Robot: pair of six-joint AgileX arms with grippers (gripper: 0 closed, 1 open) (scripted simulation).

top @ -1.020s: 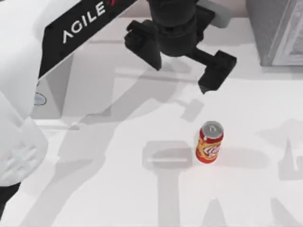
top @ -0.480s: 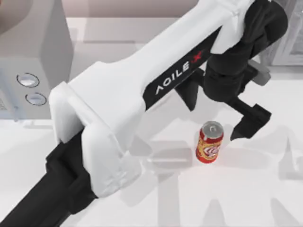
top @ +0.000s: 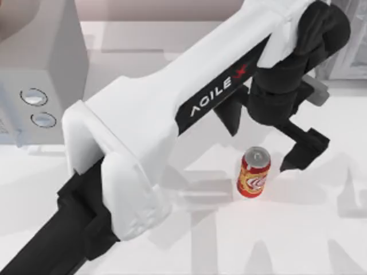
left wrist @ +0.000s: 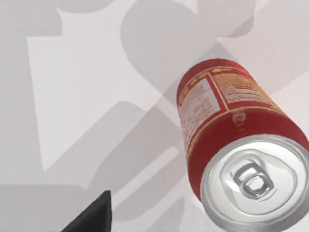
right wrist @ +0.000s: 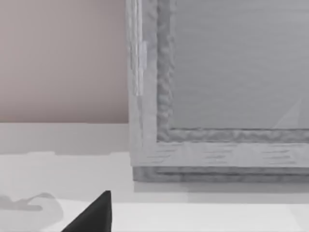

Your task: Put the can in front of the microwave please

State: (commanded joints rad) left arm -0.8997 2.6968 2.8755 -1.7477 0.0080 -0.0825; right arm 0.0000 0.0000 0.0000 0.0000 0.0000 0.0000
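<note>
Standing upright on the table (top: 321, 240), the can (top: 254, 172) sits right of centre, well apart from the microwave (top: 40, 69) at far left. The left gripper (top: 261, 140) hovers just above-behind it, fingers spread open, nothing held.

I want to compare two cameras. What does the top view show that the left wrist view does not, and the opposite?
Only the top view shows the microwave at the table's left with its two dials, the left arm reaching across, and the left hand open just behind the can. Only the left wrist view shows the printed text panel on the can's side. Both share the can, upright on the white table, not gripped.
</note>
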